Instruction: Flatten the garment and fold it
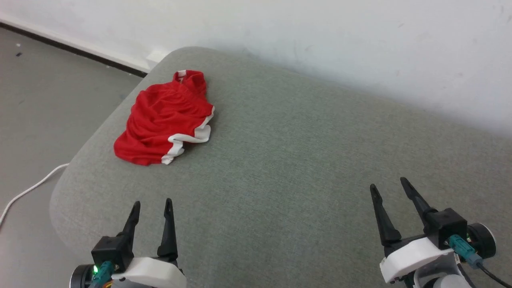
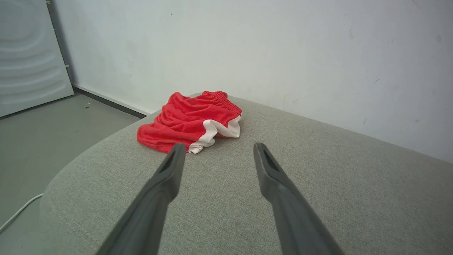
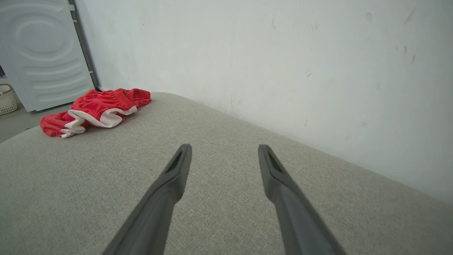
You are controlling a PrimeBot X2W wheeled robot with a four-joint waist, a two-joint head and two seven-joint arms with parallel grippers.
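no writing, label, brand, number or sign can be read anywhere, whether on the shorts (image 1: 160, 120), the grey cushion (image 1: 300, 160) or the white wall (image 1: 320, 32).

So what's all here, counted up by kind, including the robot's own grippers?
Red shorts: 1
Grey padded seat: 1
Black grippers: 2 (left gripper, right gripper, both open)
White cable on the floor: 1
Total: 5

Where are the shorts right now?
In the head view, the red shorts lie crumpled at the far left corner of the cushion, ahead of the left gripper.
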